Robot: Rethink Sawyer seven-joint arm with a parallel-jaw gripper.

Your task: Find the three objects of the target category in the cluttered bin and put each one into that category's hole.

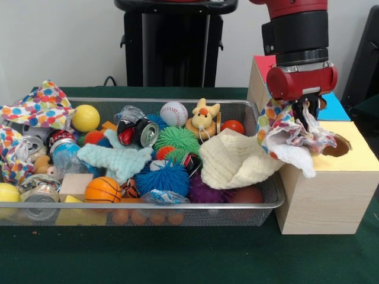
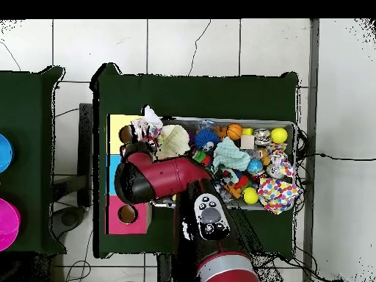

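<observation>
Polka-dot cloth (image 1: 290, 133) in the fingers (image 1: 306, 108), operator: they're pinched shut on it, and it dangles in a crumpled bunch right at the yellow-topped box (image 1: 331, 189), just beside the hole (image 1: 337, 146) and draped over the box's near-left corner. You've got part of the round opening still showing past the fabric. From overhead the same cloth (image 2: 150, 123) sits at the yellow box's top, next to its hole (image 2: 125, 134).

Over in the bin (image 1: 260, 204) on the green counter (image 1: 177, 254), a second dotted cloth (image 1: 38, 106) hangs over the far-left rim, and a third (image 1: 10, 155) slumps at the left edge (partly cut off by the frame). Your cream waffle cloth (image 1: 237, 158) lies heaped at the bin's right end, touching the yellow box's side, with the mint fuzzy cloth (image 1: 115, 160) mid-bin among balls and cans. Behind the yellow box you can see the blue-topped box (image 1: 334, 108) and the red-topped box (image 1: 260, 74).
</observation>
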